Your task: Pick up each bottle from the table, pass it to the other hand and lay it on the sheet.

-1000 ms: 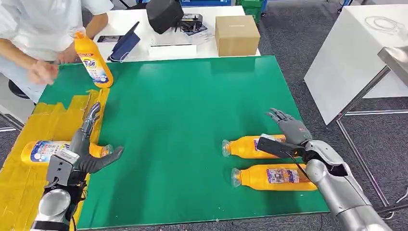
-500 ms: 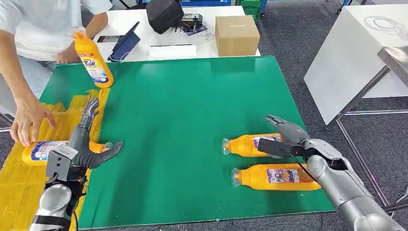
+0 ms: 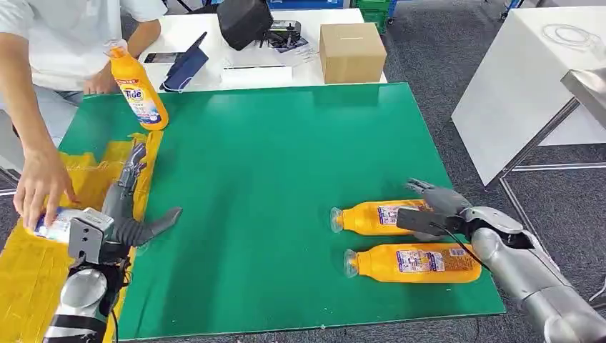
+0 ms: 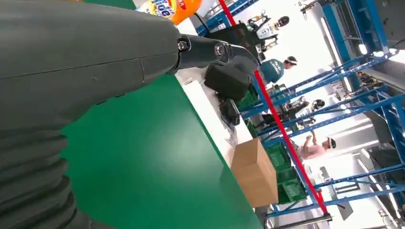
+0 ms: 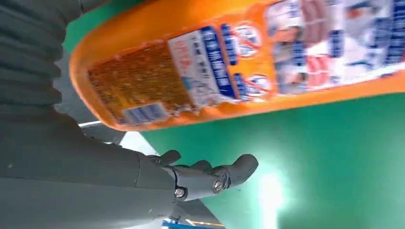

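Two orange bottles lie side by side at the right of the green mat (image 3: 286, 157): a far one (image 3: 371, 217) and a near one (image 3: 411, 263). My right hand (image 3: 436, 204) hovers open over the far bottle's base with its fingers spread. In the right wrist view the fingers (image 5: 210, 177) sit beside the orange bottle (image 5: 229, 62) without closing on it. My left hand (image 3: 132, 207) is open at the edge of the yellow sheet (image 3: 28, 279). A person's hand (image 3: 41, 187) rests on a bottle (image 3: 56, 224) lying on the sheet. A fourth bottle (image 3: 137, 89) stands upright at the far left.
A white table behind the mat carries a cardboard box (image 3: 351, 51), a black bag (image 3: 244, 21) and a dark case (image 3: 184, 68). Another white table (image 3: 525, 78) stands to the right. The person sits at the far left corner. The mat's middle is bare.
The person's hand has come down onto the bottle on the sheet and shifted it left. My right hand has sunk closer to the far bottle. My left hand has barely moved.
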